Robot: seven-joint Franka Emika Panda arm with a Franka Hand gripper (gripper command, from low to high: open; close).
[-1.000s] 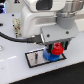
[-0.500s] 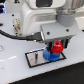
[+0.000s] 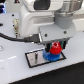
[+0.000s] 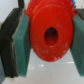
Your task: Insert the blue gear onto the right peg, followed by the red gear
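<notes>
In the exterior view the blue gear (image 3: 50, 56) lies flat on the right end of the black-edged grey plate (image 3: 34, 59). The right peg is hidden under it. My gripper (image 3: 54, 47) hangs straight above it, shut on the red gear (image 3: 55, 49), which sits just over the blue gear. In the wrist view the red gear (image 4: 50, 34) fills the frame, its centre hole facing the camera, clamped between the two teal pads (image 4: 23, 44). The left peg stands upright on the left part of the plate.
The plate lies on a white table (image 3: 15, 67). A black cable (image 3: 15, 36) runs along the arm at the exterior view's left. The white arm body (image 3: 42, 20) fills the upper part of that view.
The gripper with the red gear has sunk slightly toward the blue gear on the plate. Little else has moved.
</notes>
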